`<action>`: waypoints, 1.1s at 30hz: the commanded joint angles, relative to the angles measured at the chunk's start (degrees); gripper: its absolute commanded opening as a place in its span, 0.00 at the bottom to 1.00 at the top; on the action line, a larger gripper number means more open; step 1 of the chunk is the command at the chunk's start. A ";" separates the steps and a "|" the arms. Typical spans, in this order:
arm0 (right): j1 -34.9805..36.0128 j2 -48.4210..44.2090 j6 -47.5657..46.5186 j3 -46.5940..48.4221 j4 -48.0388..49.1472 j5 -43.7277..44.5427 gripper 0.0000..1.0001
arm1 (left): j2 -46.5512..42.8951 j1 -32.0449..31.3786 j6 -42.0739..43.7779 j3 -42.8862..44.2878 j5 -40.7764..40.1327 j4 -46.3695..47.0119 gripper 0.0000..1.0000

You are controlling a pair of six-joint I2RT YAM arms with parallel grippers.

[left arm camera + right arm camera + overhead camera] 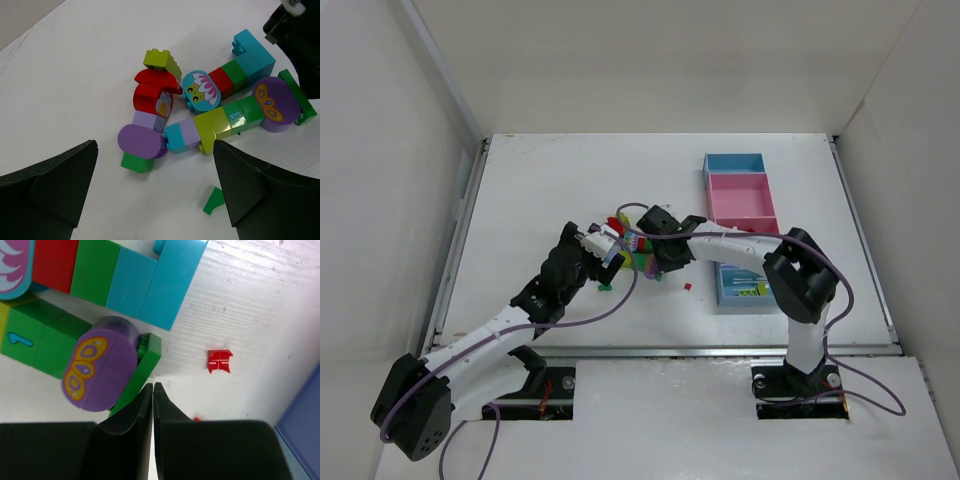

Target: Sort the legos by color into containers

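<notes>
Legos clustered (some overlapping); left fingers spread wide; right fingers pressed together; arm covers containers partly.

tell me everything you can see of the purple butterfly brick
The purple brick is a rounded, glossy plastic piece with an orange-and-yellow butterfly printed on its upturned face. It lies on the white table at the end of a row of green bricks, one marked with a blue 1. A thin green piece lies against its opposite side. The right gripper, shut, has its tips just beside it; whether they touch cannot be told.
</notes>
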 commanded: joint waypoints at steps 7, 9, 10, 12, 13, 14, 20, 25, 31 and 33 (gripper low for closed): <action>-0.09 -6.80 5.79 -2.87 -3.46 3.29 0.54 | -1.87 -0.34 0.17 -0.60 -0.81 1.85 1.00; -0.09 -8.57 8.61 -4.19 -6.53 4.00 0.67 | -1.87 -0.34 0.17 -1.12 -0.27 1.85 1.00; -0.09 -9.10 9.76 -5.33 -7.07 4.00 0.67 | -1.87 -0.34 0.17 -1.12 -0.27 2.46 1.00; -0.09 -9.72 11.34 -5.87 -7.08 2.08 0.67 | -1.87 -0.34 0.17 -1.12 -0.27 2.47 1.00; -0.09 -8.76 11.35 -6.39 -7.86 2.07 0.67 | -1.87 -0.34 0.17 -1.12 -0.27 2.47 1.00; -0.09 -8.06 11.96 -6.40 -7.87 2.07 0.67 | -1.87 -0.34 0.17 -1.12 -0.27 2.47 1.00; -0.09 -3.66 10.65 -7.09 -6.30 0.05 0.66 | -1.87 -0.34 0.17 -1.12 -0.27 1.86 1.00; -0.09 -4.88 10.65 -9.21 -4.01 0.76 0.66 | -1.87 -0.86 0.17 -1.12 -0.27 1.85 1.00; -0.09 -2.17 9.33 -10.44 -1.63 -2.24 0.56 | -1.87 -0.86 0.17 -1.12 -0.27 1.85 1.00; -0.09 -1.63 8.80 -9.92 -1.63 -2.24 0.49 | -1.87 -0.86 0.17 -1.12 -0.27 1.85 1.00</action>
